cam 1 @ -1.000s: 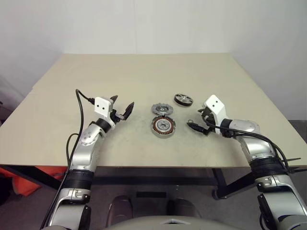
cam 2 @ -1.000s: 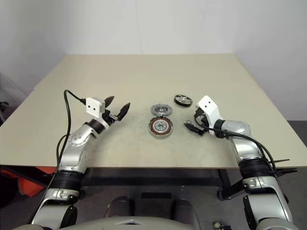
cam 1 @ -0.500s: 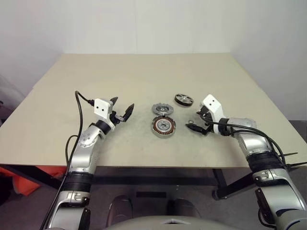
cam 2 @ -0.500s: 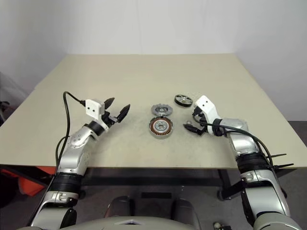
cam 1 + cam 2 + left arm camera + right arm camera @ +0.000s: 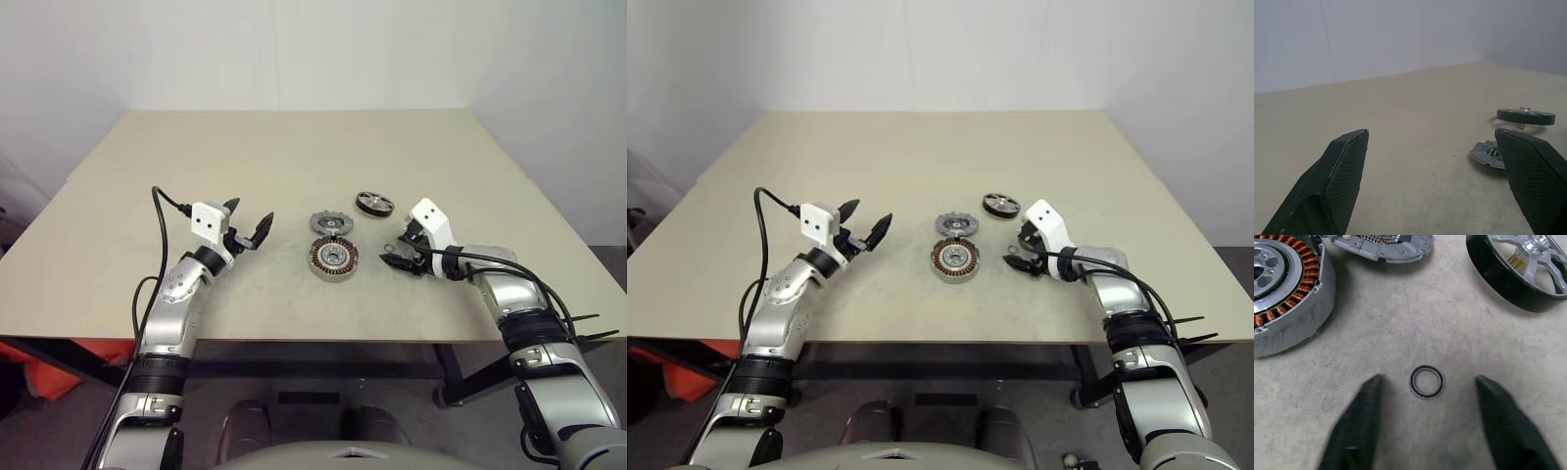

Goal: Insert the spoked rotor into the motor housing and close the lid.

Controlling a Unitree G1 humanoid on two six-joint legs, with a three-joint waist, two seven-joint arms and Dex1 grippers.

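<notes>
Beige table [image 5: 294,157] against plain white walls [image 5: 294,49]

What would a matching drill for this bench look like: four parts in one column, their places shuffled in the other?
Things:
1. spoked rotor
2. motor housing
3. lid
4. small ring

Places:
A. on the table between the right pincer's open fingers
B. farthest from the robot, to the right of the other discs
C. nearest the table's front edge, copper windings facing up
D. just behind the housing, flat on the table

Pairs: 1-B, 2-C, 3-D, 4-A
</notes>
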